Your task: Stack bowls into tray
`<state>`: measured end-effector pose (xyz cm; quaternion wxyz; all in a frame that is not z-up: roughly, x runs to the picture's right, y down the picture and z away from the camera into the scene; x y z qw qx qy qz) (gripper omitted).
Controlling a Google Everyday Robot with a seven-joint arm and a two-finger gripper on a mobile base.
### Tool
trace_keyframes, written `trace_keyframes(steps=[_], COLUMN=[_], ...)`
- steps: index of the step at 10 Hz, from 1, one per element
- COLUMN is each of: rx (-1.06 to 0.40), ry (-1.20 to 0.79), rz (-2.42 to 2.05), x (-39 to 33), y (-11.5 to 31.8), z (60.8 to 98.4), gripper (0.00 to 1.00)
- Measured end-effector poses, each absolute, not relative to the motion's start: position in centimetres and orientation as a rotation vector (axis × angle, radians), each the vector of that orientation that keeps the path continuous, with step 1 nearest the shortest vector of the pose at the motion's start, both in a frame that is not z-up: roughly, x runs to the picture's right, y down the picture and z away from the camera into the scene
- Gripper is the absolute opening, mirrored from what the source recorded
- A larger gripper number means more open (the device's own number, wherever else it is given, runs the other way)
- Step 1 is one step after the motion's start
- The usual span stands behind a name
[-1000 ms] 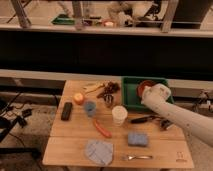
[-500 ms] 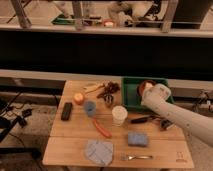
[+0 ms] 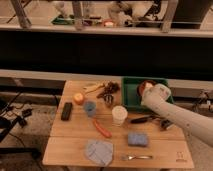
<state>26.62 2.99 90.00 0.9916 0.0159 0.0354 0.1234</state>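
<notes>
Camera view: the white arm reaches in from the lower right and slants up and left across the wooden table, its rounded end over the green tray at the far right of the table. The gripper is at that end, right by the orange-red bowl, which sits inside the tray near its back wall. Whether the gripper is open or closed, or holding the bowl, cannot be told. Just in front of the tray stands a cream cup; nearer lie a blue sponge and a fork.
</notes>
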Motion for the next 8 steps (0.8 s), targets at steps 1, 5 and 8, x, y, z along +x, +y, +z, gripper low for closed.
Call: trace_keyframes(steps=[1,5,8], rx=[0.032,0.051,0.086], ry=[0.071,0.088,0.101], rz=[0.247,0.253,0.259], x=[26.62,26.94,27.22], y=[2.99,2.70,2.09], z=[90.00,89.72,89.22], gripper=[0.80,0.80,0.80])
